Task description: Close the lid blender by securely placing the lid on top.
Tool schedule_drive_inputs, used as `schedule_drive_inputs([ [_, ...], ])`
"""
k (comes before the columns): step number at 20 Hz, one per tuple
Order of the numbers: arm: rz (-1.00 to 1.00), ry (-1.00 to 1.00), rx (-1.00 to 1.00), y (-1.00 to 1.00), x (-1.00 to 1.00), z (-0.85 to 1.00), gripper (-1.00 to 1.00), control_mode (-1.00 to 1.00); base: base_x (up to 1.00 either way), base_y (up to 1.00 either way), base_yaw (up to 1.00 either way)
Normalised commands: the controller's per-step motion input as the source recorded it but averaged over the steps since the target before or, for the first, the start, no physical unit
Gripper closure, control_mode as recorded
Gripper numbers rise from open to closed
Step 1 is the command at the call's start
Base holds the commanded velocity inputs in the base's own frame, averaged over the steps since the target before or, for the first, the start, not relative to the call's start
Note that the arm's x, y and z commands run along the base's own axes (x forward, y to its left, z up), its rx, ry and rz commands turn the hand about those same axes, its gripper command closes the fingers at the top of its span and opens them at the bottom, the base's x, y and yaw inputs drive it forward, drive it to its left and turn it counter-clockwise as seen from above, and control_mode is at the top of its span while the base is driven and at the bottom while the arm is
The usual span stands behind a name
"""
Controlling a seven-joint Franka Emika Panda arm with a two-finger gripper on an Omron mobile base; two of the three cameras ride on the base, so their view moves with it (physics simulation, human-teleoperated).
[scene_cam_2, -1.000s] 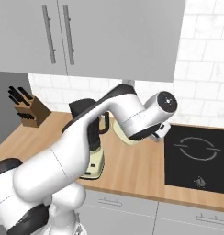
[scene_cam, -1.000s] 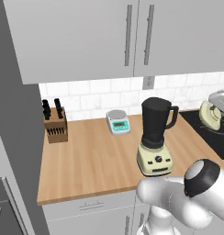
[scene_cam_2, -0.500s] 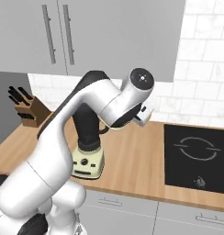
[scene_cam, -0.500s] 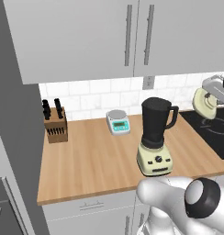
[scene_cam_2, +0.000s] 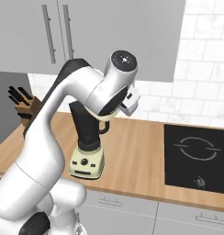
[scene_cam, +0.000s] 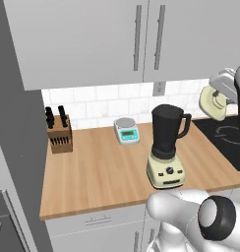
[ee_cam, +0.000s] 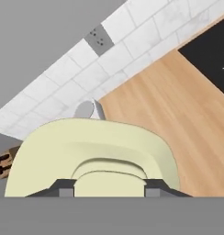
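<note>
The hand is clamped on the lid, held in the air well above the counter, so the carry step is under way; next it must bring the lid over the blender, which stands lower down to one side, and lower it squarely onto the open jar rim.

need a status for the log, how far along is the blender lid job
Done: the lid is off the counter, gripped by the gripper. In hand: it hangs tilted, to the right of the blender. Left: carrying it over the open jar and seating it.
</note>
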Motion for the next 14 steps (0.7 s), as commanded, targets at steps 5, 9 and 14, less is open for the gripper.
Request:
schedule_drive_inputs([
  [5, 0.00, 0.06, 0.00, 0.58, 0.00, 0.00, 1.00, -1.00, 0.00, 0.00, 0.00],
  [9, 0.00, 0.15, -0.02, 0.59, 0.04, 0.00, 1.00, -1.00, 0.00, 0.00, 0.00],
  [14, -0.01, 0.21, -0.04, 0.53, 0.16, 0.00, 1.00, -1.00, 0.00, 0.00, 0.00],
])
